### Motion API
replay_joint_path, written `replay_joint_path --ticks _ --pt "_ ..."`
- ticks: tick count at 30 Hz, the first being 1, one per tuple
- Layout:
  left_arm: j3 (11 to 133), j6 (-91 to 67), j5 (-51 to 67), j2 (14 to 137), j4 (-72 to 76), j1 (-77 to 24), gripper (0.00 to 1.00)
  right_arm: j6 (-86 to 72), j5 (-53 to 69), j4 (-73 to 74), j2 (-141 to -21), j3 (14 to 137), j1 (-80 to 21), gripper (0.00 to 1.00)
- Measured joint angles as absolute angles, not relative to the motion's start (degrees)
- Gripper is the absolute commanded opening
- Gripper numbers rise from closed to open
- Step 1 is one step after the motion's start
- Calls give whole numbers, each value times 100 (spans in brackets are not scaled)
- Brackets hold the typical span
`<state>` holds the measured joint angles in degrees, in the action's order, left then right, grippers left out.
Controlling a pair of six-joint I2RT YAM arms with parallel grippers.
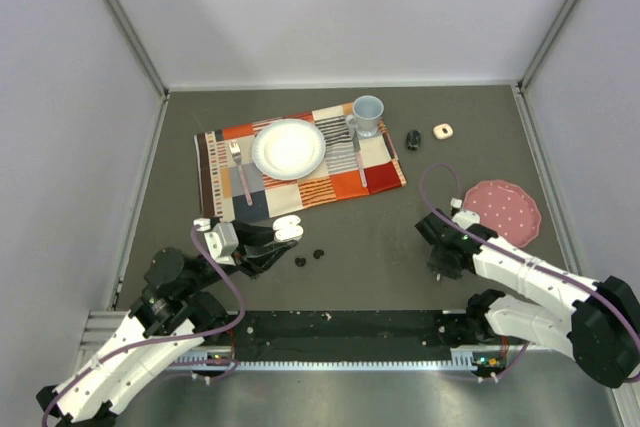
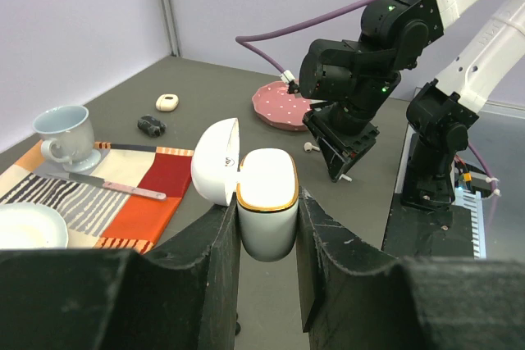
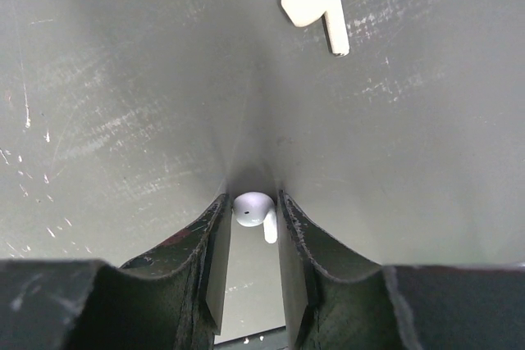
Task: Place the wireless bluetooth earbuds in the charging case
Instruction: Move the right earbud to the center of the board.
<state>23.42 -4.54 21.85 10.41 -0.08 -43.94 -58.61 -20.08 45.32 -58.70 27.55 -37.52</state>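
The left arm (image 1: pixel 150 332) reached high over the desk's (image 1: pixel 380 237) near-left part, its gripper (image 2: pixel 267 231) clamped on the open charging case (image 2: pixel 267 194). The right arm (image 1: pixel 520 272) pointed its gripper (image 3: pixel 254 227) straight down near the desk's front edge, right of centre. Its jaws stood narrow around a white earbud (image 3: pixel 250 206) lying there, though whether they pinched it could not be told.

The left arm (image 1: pixel 130 347) reaches forward and inward. The left gripper (image 2: pixel 267 204) is held level, clamped on a white case (image 2: pixel 267 178). The right arm (image 1: pixel 530 277) bends inward. The right gripper (image 3: pixel 254 205) points straight down, pinching a white earbud (image 3: pixel 251 206).
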Motion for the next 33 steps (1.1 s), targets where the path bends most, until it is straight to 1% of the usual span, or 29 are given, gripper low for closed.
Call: replay_joint_path --ticks 1,3,4,6,7,8,10,11,19,21,27,28,33 --pt "2342 -454 2185 1041 -8 -4394 0 -5861 -2014 4534 -5863 2755 -3752 29" --pt "2342 -454 2185 1041 -8 -4394 0 -5857 -2034 4536 -5863 2755 -3752 37" --pt "2342 -454 2185 1041 -8 -4394 0 -5852 -2036 4536 -5863 2755 -3752 39" --pt "2342 -454 2185 1041 -8 -4394 0 -5852 -2058 4536 -5867 2755 -3752 39" --pt "2342 -454 2185 1041 -8 -4394 0 -5852 -2067 4532 -5876 2755 -3752 39" --pt "2342 -454 2185 1041 -8 -4394 0 -5852 -2078 4525 -5896 2755 -3752 36" --pt "2342 -454 2185 1041 -8 -4394 0 -5852 -2091 4523 -5931 2770 -3752 35" --pt "2342 -454 2185 1041 -8 -4394 0 -5850 -2097 4521 -5944 2788 -3752 31" --pt "2342 -454 2185 1041 -8 -4394 0 -5802 -2141 4508 -5975 2792 -3771 28" --pt "2342 -454 2185 1041 -8 -4394 0 -5802 -2145 4512 -5975 2792 -3771 23" --pt "2342 -454 2185 1041 -8 -4394 0 -5791 -2165 4515 -5970 2792 -3771 22" --pt "2342 -454 2185 1041 -8 -4394 0 -5793 -2163 4517 -5964 2792 -3771 18" --pt "2342 -456 2185 1055 -8 -4394 0 -5835 -2178 4462 -5931 2792 -3771 17"
